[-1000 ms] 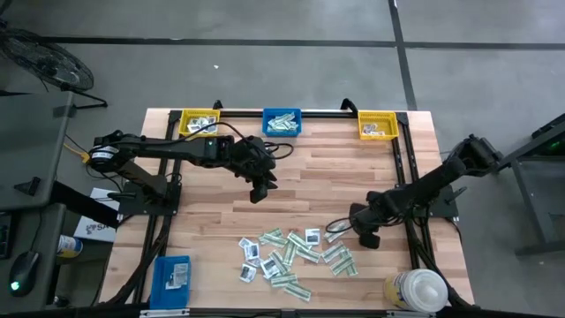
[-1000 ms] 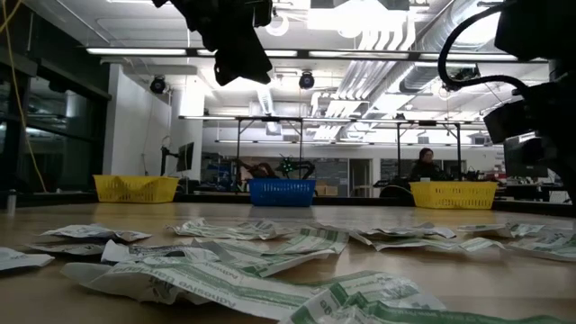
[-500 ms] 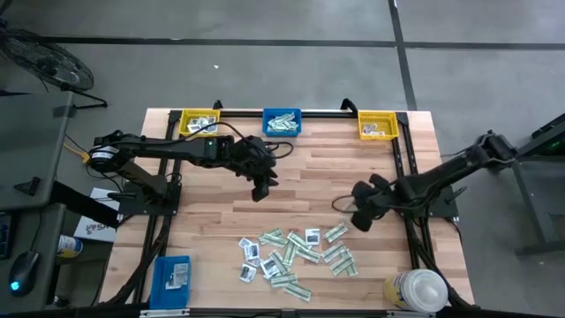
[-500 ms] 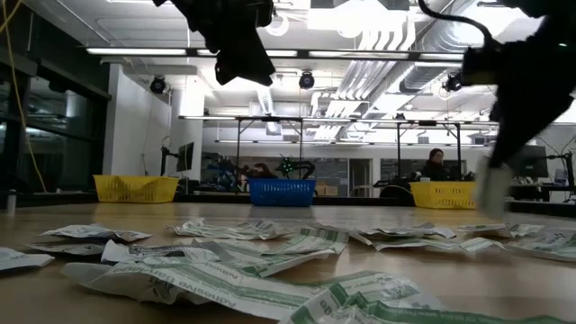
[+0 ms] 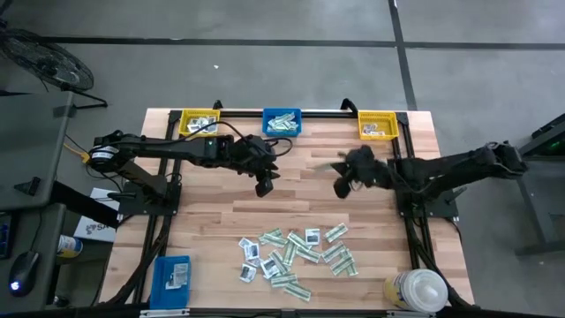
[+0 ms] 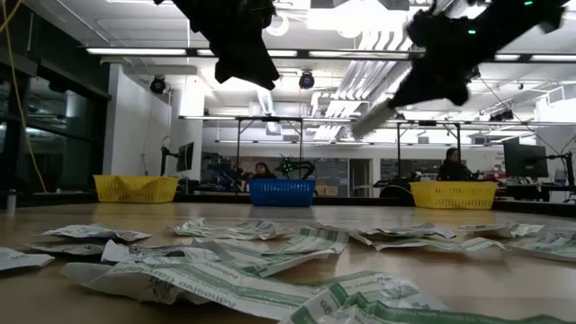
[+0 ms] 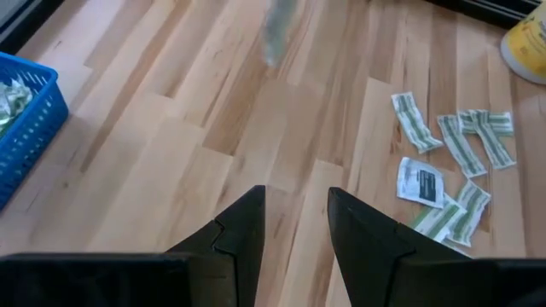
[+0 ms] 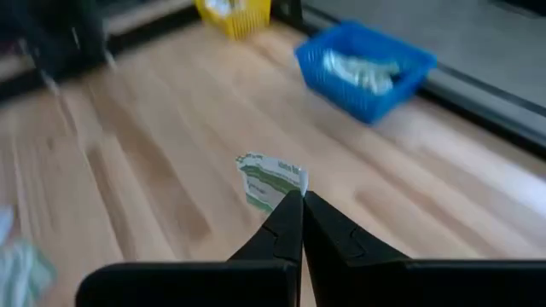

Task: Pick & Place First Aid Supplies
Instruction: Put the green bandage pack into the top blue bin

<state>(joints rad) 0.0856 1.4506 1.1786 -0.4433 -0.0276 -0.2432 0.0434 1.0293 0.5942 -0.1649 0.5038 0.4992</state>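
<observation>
- The right gripper (image 8: 300,203) is closed: its two dark fingers are pressed together at the tips, as seen in the right wrist view.
- A green-and-white strip (image 8: 270,181) is pinched between those tips; it stands up from them and is bent over at its free end.
- In the high view the right gripper (image 5: 346,177) is seen above bare wood, well apart from the pile of packets (image 5: 296,254), which lies on the near side of it.
- In the low view the strip (image 6: 371,117) is seen as a pale blurred streak slanting down from the right gripper (image 6: 396,97), well above the table (image 6: 504,288).
- Beyond the held strip, the blue bin (image 8: 365,68) is seen with packets inside, and a yellow bin (image 8: 233,14) is seen farther off.
- The left gripper (image 7: 294,217) is open by a narrow gap; nothing is held between its fingers.
- The left gripper (image 5: 262,185) is held above bare wood, with the blue bin (image 5: 282,123) near it on the far side and the pile well apart on the near side.
- In the left wrist view, several strips and one white square packet (image 7: 420,182) are seen lying flat on the wood beyond the fingertips and to one side, untouched.
- The packets are spread loosely on the table, some overlapping.
</observation>
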